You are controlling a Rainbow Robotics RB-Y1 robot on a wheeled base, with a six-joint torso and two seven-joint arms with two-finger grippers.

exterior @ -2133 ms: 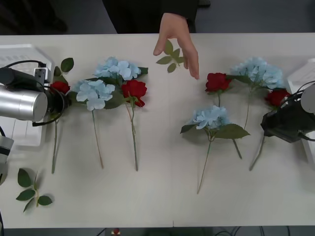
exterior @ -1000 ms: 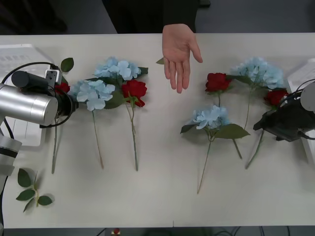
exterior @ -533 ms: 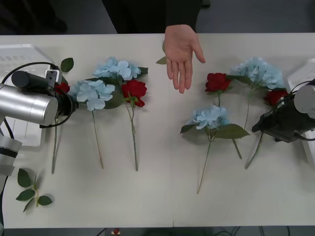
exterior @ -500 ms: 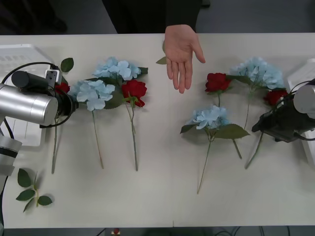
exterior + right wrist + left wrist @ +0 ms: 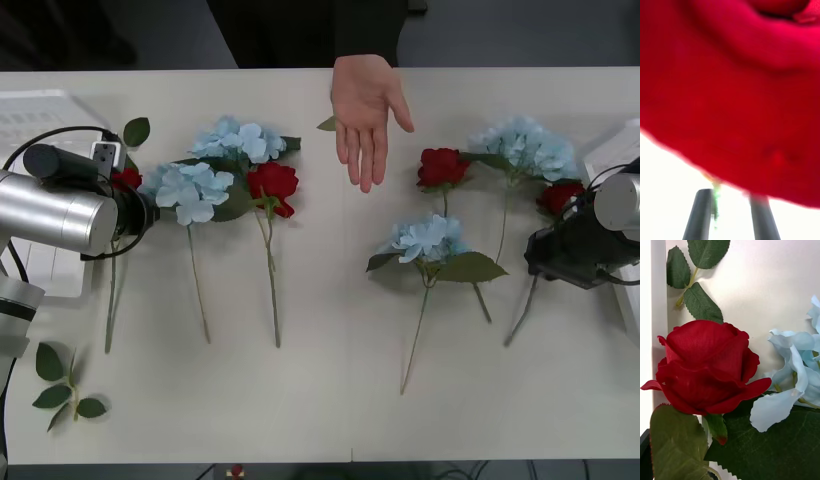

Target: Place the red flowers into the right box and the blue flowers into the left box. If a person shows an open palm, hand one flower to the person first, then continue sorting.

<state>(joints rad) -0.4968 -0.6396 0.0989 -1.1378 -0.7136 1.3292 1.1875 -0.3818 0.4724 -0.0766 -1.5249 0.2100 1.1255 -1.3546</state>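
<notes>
Red flowers lie at four spots on the white table (image 5: 320, 400): one rose (image 5: 273, 186) left of centre beside two blue flowers (image 5: 215, 165), one (image 5: 441, 166) right of centre, one (image 5: 125, 178) at the left gripper (image 5: 140, 212), and one (image 5: 560, 197) at the right gripper (image 5: 545, 262). No writing or label can be read anywhere. The right gripper's fingers (image 5: 702, 213) stand close together around a thin green stem just under that bloom (image 5: 737, 86), near the table's right edge and the right box (image 5: 612, 150). The left gripper is open; its rose (image 5: 707, 365) lies just beside the left box (image 5: 40, 110). The person's open palm (image 5: 365, 115) hangs over the far middle of the table, between the two flower groups. The near half of the table is bare apart from stems and a leaf sprig (image 5: 65, 385).
</notes>
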